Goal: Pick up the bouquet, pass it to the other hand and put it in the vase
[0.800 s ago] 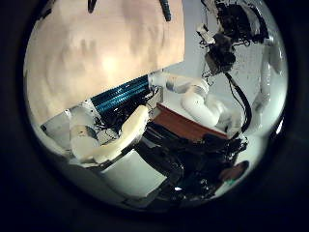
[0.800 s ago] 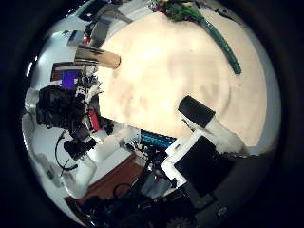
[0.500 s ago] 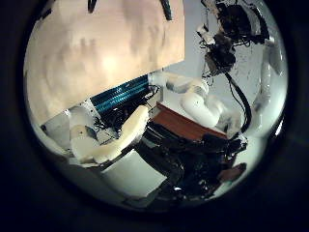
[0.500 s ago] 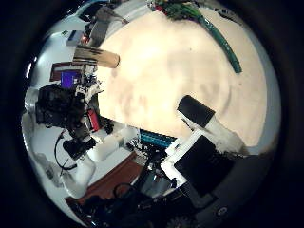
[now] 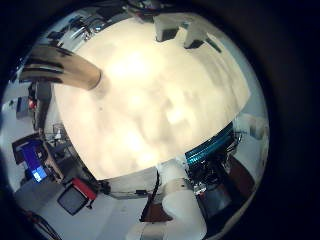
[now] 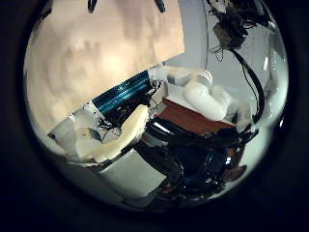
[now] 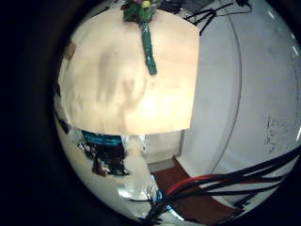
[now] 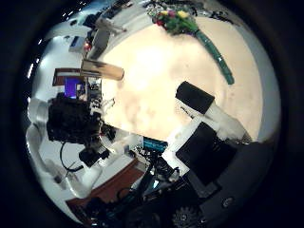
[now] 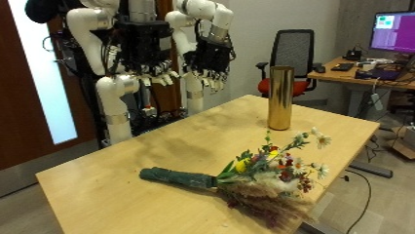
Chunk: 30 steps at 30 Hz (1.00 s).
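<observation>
In the outside view the bouquet [image 9: 259,174], green-wrapped stem and mixed flowers, lies on the wooden table [image 9: 156,156] near its front edge. The tall gold vase [image 9: 279,97] stands upright at the table's far corner. My left hand [image 9: 152,76] and right hand [image 9: 207,57] hang above the table's back edge, fingers relaxed and holding nothing, away from both things. The right thumb side palm view shows the bouquet [image 8: 195,28], the vase [image 8: 103,69] and its own fingers [image 8: 204,123]. The right little finger side palm view shows the bouquet [image 7: 147,33]. The left little finger side palm view shows the vase [image 5: 62,68].
An office chair [image 9: 296,51] and a desk with a monitor [image 9: 394,31] stand behind the vase end of the table. The left thumb side palm view shows the table top [image 6: 97,58] and its own finger [image 6: 111,140].
The right thumb side palm view has shifted, so more of the bouquet and vase shows; that hand has moved. The left thumb side view has shifted only slightly. Bouquet and vase lie as before.
</observation>
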Each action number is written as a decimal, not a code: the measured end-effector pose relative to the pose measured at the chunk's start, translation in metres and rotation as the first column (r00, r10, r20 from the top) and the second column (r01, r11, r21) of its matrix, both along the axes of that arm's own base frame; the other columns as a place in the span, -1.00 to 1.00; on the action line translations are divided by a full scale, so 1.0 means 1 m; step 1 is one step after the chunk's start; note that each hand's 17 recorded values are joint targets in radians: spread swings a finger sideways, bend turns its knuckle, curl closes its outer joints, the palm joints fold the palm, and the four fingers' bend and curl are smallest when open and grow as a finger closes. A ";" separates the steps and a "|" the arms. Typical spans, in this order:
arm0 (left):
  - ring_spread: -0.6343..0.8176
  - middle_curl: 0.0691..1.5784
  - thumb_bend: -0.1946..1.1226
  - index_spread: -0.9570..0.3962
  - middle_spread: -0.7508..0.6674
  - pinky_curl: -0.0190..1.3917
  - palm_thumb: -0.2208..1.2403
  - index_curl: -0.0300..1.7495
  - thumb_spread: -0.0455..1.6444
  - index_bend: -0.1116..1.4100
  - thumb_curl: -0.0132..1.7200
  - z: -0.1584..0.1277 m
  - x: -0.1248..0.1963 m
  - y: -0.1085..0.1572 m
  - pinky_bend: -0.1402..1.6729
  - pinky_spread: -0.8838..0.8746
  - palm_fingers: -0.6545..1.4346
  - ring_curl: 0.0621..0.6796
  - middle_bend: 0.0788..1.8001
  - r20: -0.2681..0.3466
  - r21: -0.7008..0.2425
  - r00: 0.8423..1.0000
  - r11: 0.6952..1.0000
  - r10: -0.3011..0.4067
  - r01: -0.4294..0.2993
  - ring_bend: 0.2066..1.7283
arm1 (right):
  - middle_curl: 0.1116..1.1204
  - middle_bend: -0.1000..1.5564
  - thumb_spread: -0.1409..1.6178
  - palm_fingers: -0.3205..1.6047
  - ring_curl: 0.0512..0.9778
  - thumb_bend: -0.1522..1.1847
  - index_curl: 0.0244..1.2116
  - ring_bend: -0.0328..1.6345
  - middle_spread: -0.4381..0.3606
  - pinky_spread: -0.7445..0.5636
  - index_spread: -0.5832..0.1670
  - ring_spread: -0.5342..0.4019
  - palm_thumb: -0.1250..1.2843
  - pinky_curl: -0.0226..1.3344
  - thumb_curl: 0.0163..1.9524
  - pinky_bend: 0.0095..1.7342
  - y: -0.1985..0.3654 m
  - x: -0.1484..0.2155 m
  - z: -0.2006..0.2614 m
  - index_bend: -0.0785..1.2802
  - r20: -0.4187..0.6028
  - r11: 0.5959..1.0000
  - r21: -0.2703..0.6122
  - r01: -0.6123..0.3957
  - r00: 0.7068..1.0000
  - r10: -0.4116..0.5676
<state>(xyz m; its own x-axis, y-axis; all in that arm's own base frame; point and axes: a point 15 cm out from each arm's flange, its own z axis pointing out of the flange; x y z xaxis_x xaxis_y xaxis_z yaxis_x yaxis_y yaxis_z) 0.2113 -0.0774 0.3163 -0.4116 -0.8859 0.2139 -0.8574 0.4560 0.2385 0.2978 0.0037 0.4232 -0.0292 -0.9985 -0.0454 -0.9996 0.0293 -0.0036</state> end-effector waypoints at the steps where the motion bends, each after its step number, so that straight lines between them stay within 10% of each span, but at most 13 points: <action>1: 0.55 -0.65 -0.75 0.72 0.59 -0.54 -0.07 -0.61 0.18 -0.63 -0.63 0.003 0.002 0.001 -0.63 0.56 -0.20 -0.58 -0.86 0.009 0.003 1.000 1.000 -0.002 0.002 -0.63 | -0.53 -0.33 0.39 -0.11 -0.82 -0.80 -0.58 -0.15 -0.16 0.58 -0.40 -0.09 0.15 -0.61 -0.65 -0.61 -0.009 0.003 0.004 -0.64 0.006 1.000 0.003 0.031 1.000 -0.031; 9: 0.55 -0.65 -0.75 0.70 0.58 -0.54 -0.09 -0.61 0.18 -0.63 -0.63 0.013 0.011 0.003 -0.63 0.56 -0.20 -0.57 -0.86 0.026 0.010 1.000 1.000 -0.005 0.005 -0.63 | -0.53 -0.30 0.39 -0.12 -0.80 -0.82 -0.62 -0.03 -0.14 0.45 -0.29 -0.15 0.03 -0.61 -0.66 -0.47 -0.050 0.031 -0.011 -0.66 -0.057 0.973 0.096 0.209 0.977 -0.204; 14: 0.55 -0.65 -0.75 0.70 0.57 -0.54 -0.09 -0.61 0.18 -0.63 -0.63 0.009 0.010 0.006 -0.63 0.56 -0.20 -0.58 -0.86 0.004 0.015 1.000 1.000 0.005 -0.006 -0.63 | -0.49 -0.23 0.38 0.00 -0.85 -0.81 -0.54 -0.04 0.22 0.36 0.03 -0.11 -0.06 -0.69 -0.67 -0.51 -0.043 0.055 -0.045 -0.44 -0.164 0.949 0.195 0.248 0.962 -0.217; 18: 0.55 -0.65 -0.75 0.71 0.57 -0.54 -0.10 -0.61 0.19 -0.63 -0.63 0.006 0.010 0.007 -0.63 0.56 -0.20 -0.58 -0.86 -0.019 0.016 1.000 1.000 0.016 -0.015 -0.62 | -0.37 -0.07 0.38 -0.06 -0.78 -0.81 -0.53 0.06 -0.16 0.25 0.36 -0.34 -0.07 -0.71 -0.67 -0.49 -0.041 0.073 -0.065 -0.69 -0.219 0.935 0.219 0.278 0.948 -0.231; 20: 0.55 -0.66 -0.75 0.71 0.57 -0.54 -0.10 -0.61 0.19 -0.63 -0.63 0.005 0.011 0.007 -0.63 0.56 -0.20 -0.59 -0.86 -0.023 0.019 1.000 1.000 0.019 -0.018 -0.62 | -0.36 -0.10 0.39 -0.21 -0.82 -0.82 -0.48 -0.06 -0.26 0.35 0.52 -0.25 -0.10 -0.71 -0.68 -0.50 -0.045 0.089 -0.069 -0.50 -0.174 0.932 0.203 0.301 0.948 -0.268; 21: 0.55 -0.66 -0.75 0.71 0.57 -0.54 -0.11 -0.61 0.19 -0.63 -0.63 0.005 0.012 0.008 -0.63 0.56 -0.20 -0.59 -0.86 -0.023 0.020 1.000 1.000 0.020 -0.019 -0.62 | -0.38 -0.14 0.39 -0.24 -0.86 -0.82 -0.46 -0.15 -0.14 0.43 0.16 -0.12 -0.12 -0.72 -0.68 -0.52 -0.048 0.100 -0.072 -0.41 -0.142 0.928 0.194 0.318 0.945 -0.294; 30: 0.54 -0.65 -0.75 0.70 0.56 -0.54 -0.11 -0.61 0.19 -0.63 -0.63 0.000 0.017 0.010 -0.63 0.56 -0.20 -0.60 -0.86 -0.044 0.026 0.999 0.999 0.030 -0.029 -0.63 | -0.51 -0.39 0.38 -0.43 -0.82 -0.81 -0.51 -0.13 0.48 0.59 0.18 0.28 -0.20 -0.67 -0.69 -0.40 -0.059 0.144 -0.138 -0.66 -0.162 0.915 0.151 0.374 0.923 -0.350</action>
